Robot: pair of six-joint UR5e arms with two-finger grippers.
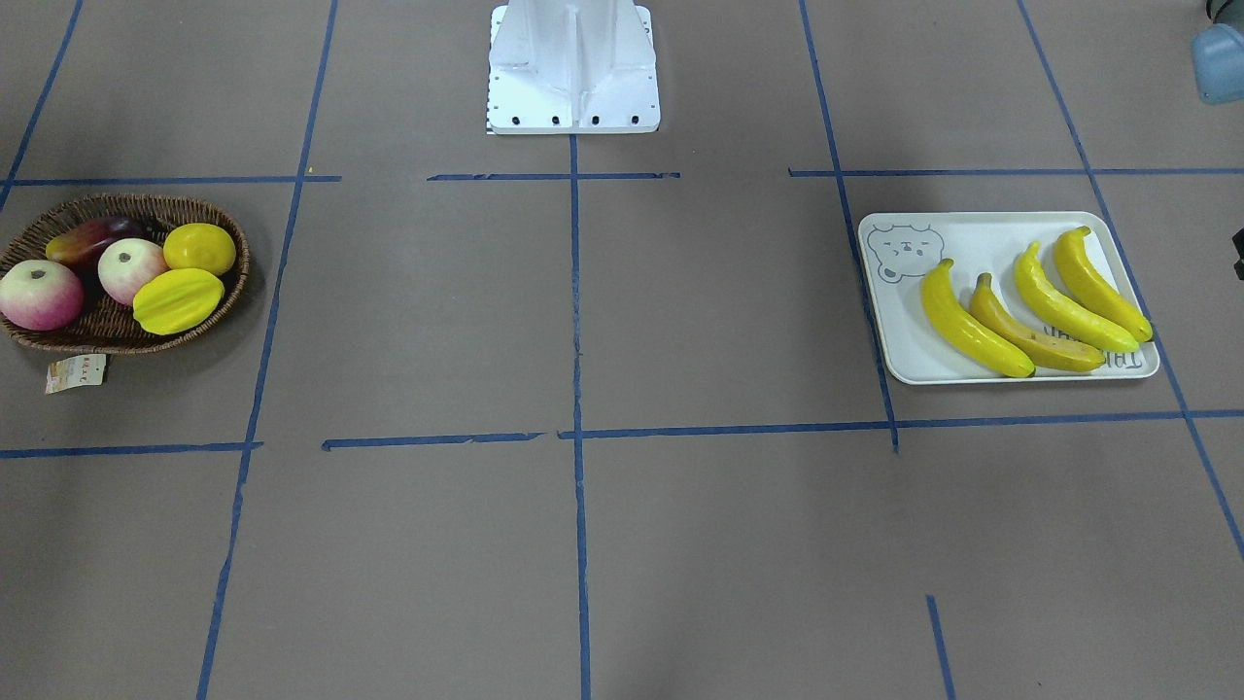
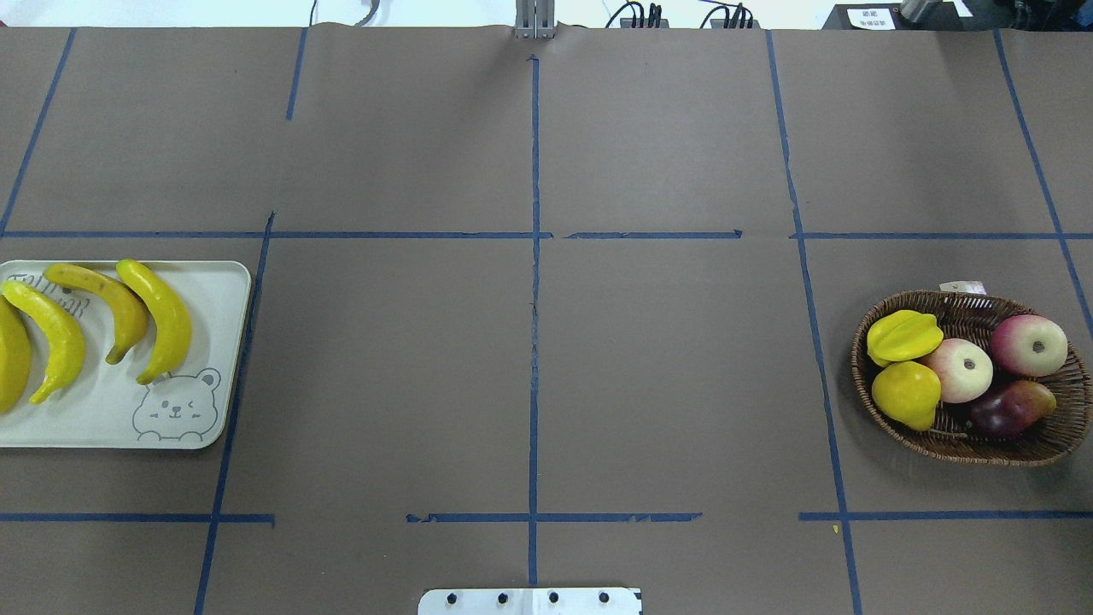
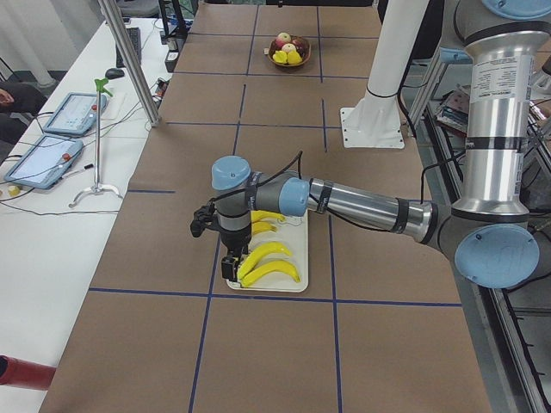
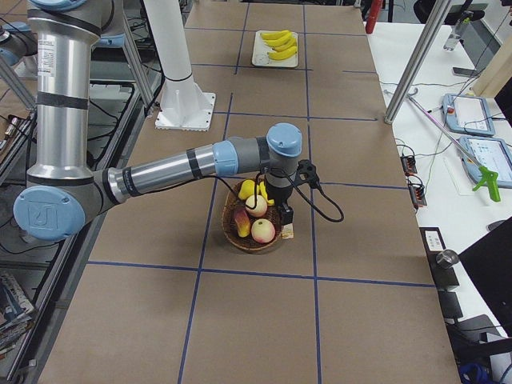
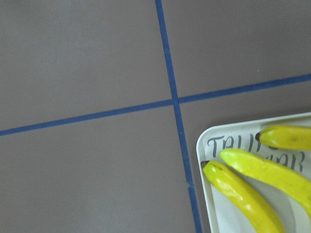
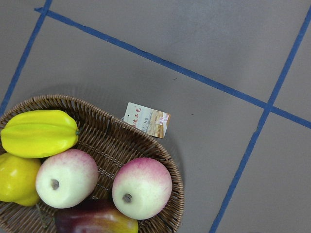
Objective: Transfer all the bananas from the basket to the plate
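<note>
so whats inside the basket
The basket holds a starfruit, a round yellow fruit, a pale apple, a pinker apple and a dark red mango. The wicker floor beneath them is partly visible.

The left arm [image 3: 362, 205] and right arm [image 4: 160, 178] are silver tubes with grey joints, light-blue caps [image 3: 231, 172], black bands and looping black cables [image 4: 307, 171], plus a white flanged pedestal [image 1: 573, 68] edged with four dark screws [image 1: 555, 121].
</note>
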